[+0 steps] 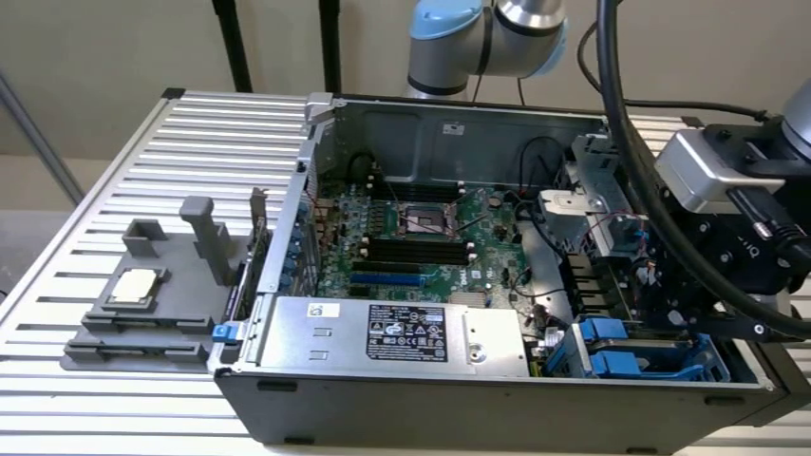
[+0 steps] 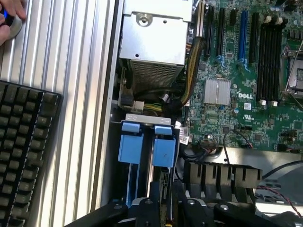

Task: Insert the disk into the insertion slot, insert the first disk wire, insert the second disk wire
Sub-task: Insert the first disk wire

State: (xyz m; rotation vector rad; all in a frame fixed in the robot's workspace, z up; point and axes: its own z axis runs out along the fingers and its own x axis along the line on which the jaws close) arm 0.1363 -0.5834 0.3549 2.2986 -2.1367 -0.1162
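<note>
Blue plastic caught my eye first: two carrier fronts sat side by side in the insertion slot (image 2: 142,117), the grey drive cage in the corner of the open computer case (image 1: 507,114). The disk (image 2: 164,150) was the one straight ahead of the gripper (image 2: 165,187), seated in the cage with its blue front facing the arm. Its silver body was hidden, so I could not tell how deep it sat. The second carrier (image 2: 130,147) stood just beside it. The gripper hung low over the cage, its black fingers (image 2: 154,198) parted a little, clamping nothing that I could see.

In the exterior view the robot arm (image 1: 488,38) bent down into the case at that view's right end, its black wrist covering much of the cage. A silver power-supply box (image 1: 393,332) with a black label lay along the near wall beside the cage. A bundle of black and yellow cables (image 2: 193,66) ran from it towards the green motherboard (image 1: 419,237). A grey fixture (image 1: 152,313) holding a small square chip (image 1: 133,288) stood on the slatted metal table (image 1: 190,142) at the exterior view's left. A black keyboard (image 2: 23,156) lay on the slats beside the case, and a person's hand (image 2: 9,19) rested near it.
</note>
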